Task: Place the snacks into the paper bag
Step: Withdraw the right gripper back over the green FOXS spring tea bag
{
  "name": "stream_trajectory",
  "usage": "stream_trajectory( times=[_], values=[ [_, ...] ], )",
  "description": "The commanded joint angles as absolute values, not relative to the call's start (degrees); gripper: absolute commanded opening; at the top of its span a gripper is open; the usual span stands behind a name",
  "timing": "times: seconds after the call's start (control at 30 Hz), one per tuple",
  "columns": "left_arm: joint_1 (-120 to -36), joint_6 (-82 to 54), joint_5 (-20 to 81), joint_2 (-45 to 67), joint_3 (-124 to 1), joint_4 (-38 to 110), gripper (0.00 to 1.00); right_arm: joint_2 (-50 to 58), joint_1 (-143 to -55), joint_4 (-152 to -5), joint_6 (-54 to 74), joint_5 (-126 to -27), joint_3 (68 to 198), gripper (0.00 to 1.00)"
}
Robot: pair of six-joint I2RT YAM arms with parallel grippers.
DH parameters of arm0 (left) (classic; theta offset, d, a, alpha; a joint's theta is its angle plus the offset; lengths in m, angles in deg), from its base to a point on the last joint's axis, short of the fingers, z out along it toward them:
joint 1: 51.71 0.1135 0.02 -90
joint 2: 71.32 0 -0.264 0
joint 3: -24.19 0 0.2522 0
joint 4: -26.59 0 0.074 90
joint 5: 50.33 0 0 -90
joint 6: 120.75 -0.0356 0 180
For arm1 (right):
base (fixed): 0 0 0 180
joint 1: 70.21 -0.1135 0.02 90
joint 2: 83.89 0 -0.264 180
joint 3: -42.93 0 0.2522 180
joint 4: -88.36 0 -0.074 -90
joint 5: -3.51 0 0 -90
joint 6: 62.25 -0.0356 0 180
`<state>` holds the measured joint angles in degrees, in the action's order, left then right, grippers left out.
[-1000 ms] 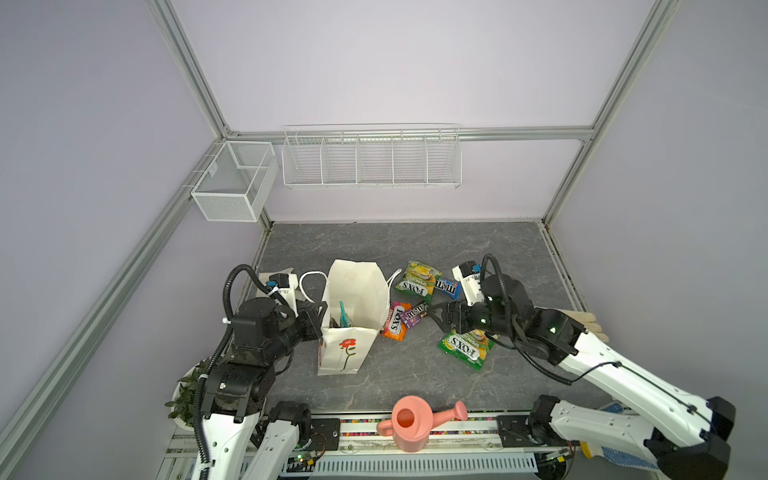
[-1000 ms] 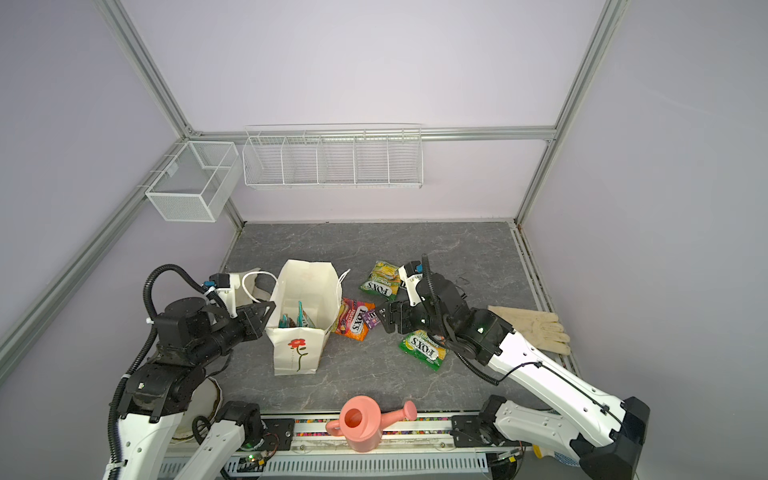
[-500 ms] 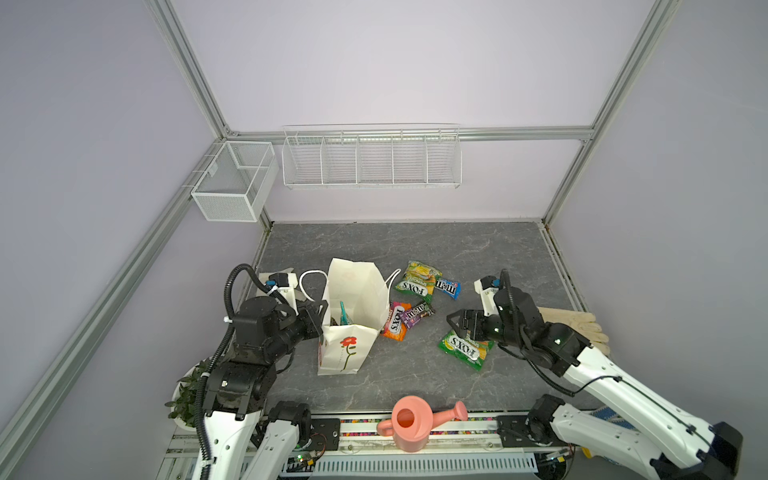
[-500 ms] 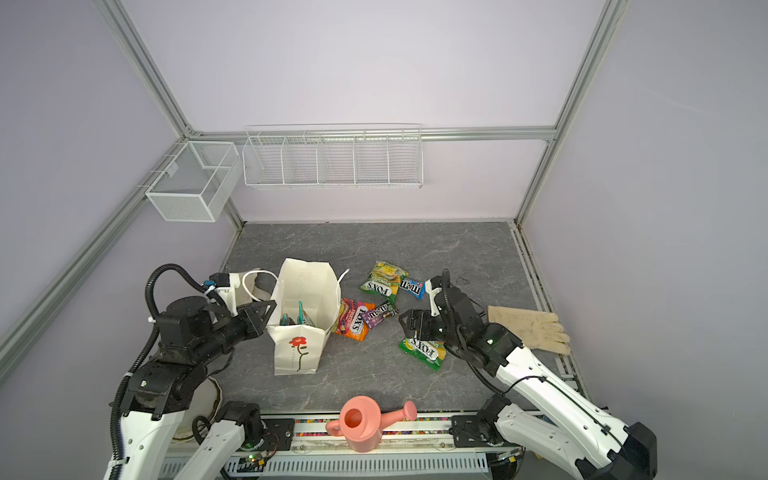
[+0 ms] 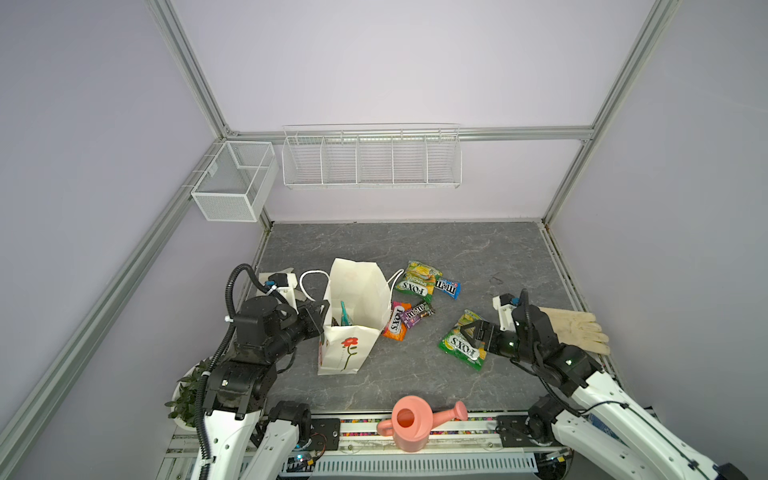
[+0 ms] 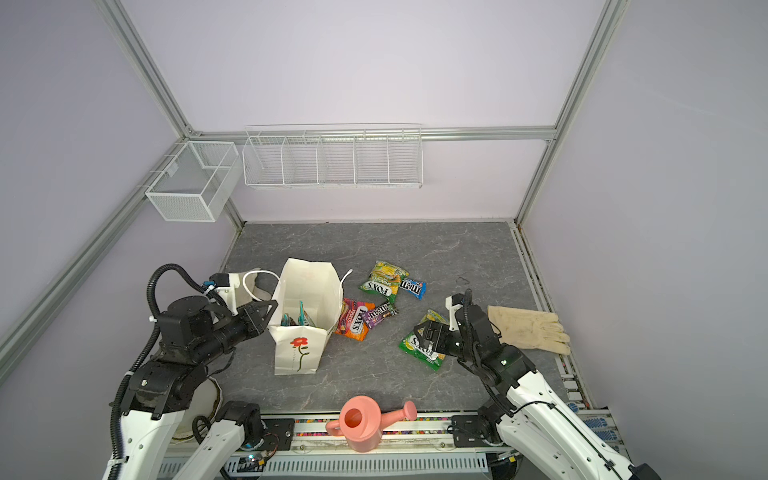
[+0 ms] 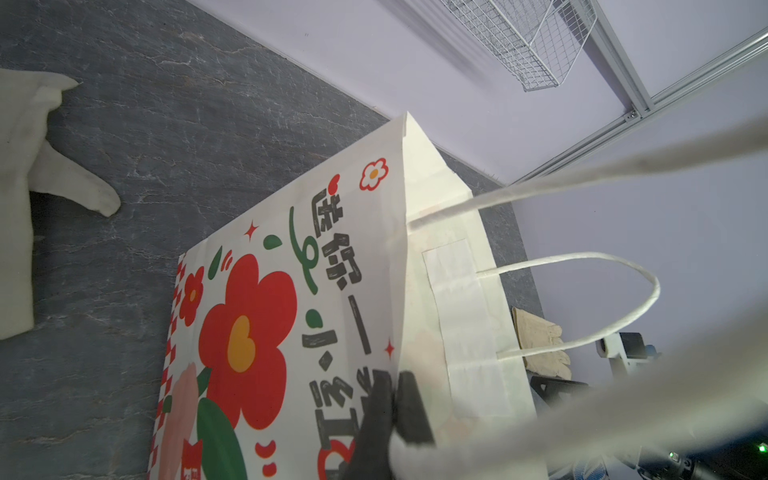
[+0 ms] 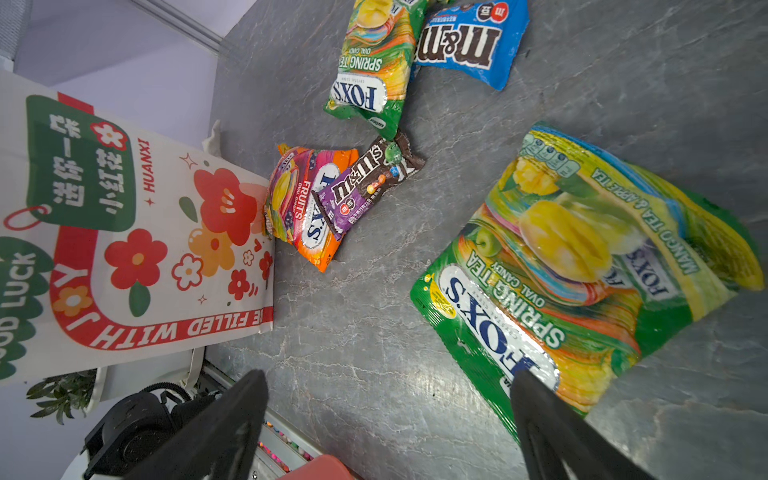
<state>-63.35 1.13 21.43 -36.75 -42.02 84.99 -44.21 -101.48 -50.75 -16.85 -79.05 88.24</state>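
The cream paper bag (image 5: pixel 353 286) (image 6: pixel 307 282) stands open at centre left. My left gripper (image 5: pixel 322 309) (image 7: pixel 392 386) is shut on its left rim, beside a cord handle. A teal packet (image 5: pixel 344 315) shows inside. On the table lie a green-yellow FOX'S packet (image 5: pixel 417 280), a blue M&M's pack (image 5: pixel 448 287), an orange-purple FOX'S packet (image 5: pixel 397 322) and a purple M&M's pack (image 5: pixel 417 313). My right gripper (image 5: pixel 471 328) (image 8: pixel 388 376) hangs open over the edge of a second green-yellow FOX'S packet (image 5: pixel 463 343) (image 8: pixel 582 270), with nothing between its fingers.
A beige glove (image 5: pixel 573 328) lies right of my right arm, and another pale cloth (image 7: pixel 25 166) lies left of the bag. A pink watering can (image 5: pixel 411 424) stands at the front edge, a potted plant (image 5: pixel 187 395) front left. Wire baskets (image 5: pixel 370 156) hang on the back wall.
My right gripper has drawn back from the middle snacks to the right and now hovers by the near green-yellow FOX'S packet, jaws slightly wider. The left arm and bag have not moved.
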Motion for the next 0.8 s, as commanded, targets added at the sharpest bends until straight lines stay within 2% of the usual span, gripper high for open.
stream_trajectory(
  times=[0.0,0.33,0.77],
  values=[
    [-63.8,2.4,21.1,-36.6,-43.6,82.7,0.00,-46.2,-100.5,-49.7,-17.7,-77.6,87.2,0.95],
    [-65.0,3.1,20.9,-35.6,-41.4,79.5,0.00,-46.7,-98.9,-50.1,-15.8,-77.6,84.1,0.96],
    [-65.0,0.5,19.7,-36.9,-39.3,79.0,0.00,-38.8,-88.2,-55.5,-16.9,-72.3,82.4,0.95]
  ],
)
